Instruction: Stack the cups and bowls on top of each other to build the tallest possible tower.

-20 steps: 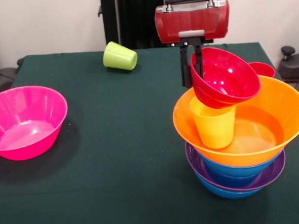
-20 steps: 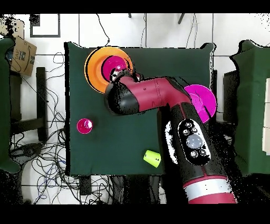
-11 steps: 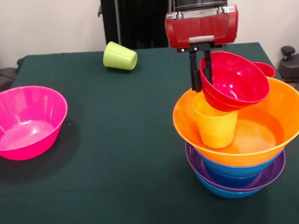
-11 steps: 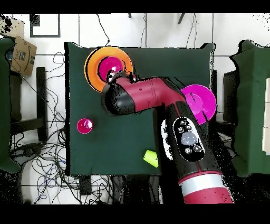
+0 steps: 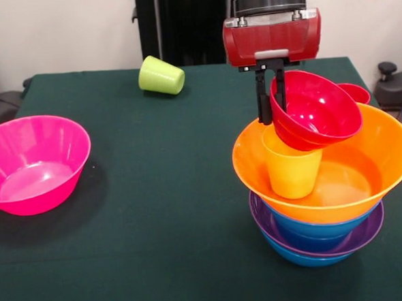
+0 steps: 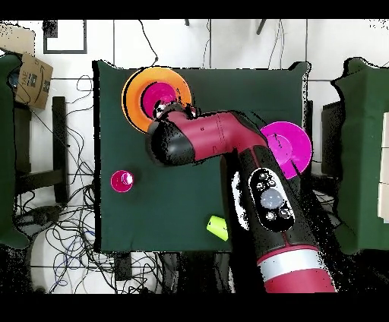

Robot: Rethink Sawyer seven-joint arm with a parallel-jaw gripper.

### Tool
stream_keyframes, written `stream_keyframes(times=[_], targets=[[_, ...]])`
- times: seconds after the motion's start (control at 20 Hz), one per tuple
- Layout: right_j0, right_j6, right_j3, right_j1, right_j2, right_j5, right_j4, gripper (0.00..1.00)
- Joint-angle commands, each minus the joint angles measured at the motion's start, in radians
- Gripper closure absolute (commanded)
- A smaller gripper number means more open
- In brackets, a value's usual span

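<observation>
My gripper (image 5: 269,97) is shut on the left rim of the small red bowl (image 5: 316,109). The bowl is tilted and sits just over the mouth of the yellow cup (image 5: 292,169). That cup stands upright inside the wide orange bowl (image 5: 382,154). The orange bowl rests on a blue bowl (image 5: 308,228), a purple bowl (image 5: 367,234) and another blue bowl (image 5: 297,256). Off the tower are a large pink bowl (image 5: 32,163) at left, a lime green cup (image 5: 161,76) on its side, and a red cup (image 5: 354,92) behind the tower. In the overhead view my arm (image 6: 205,138) covers part of the orange bowl (image 6: 135,97).
The green table (image 5: 164,214) ends close beside the tower in the front view. In the overhead view the pink bowl (image 6: 295,146) lies right of my arm. The red cup (image 6: 121,181) and the lime green cup (image 6: 218,227) sit nearer the robot's base.
The gripper has carried the red bowl slightly to the right over the yellow cup. The bowl tilts about as much as before.
</observation>
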Motion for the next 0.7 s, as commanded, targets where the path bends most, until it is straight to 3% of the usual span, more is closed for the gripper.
stream_keyframes(times=[0.05, 0.7], targets=[[-0.003, -0.055, 0.048, 0.027, -0.031, -0.037, -0.102, 1.00], [-0.026, -0.071, 0.053, 0.035, -0.019, -0.051, -0.111, 1.00]])
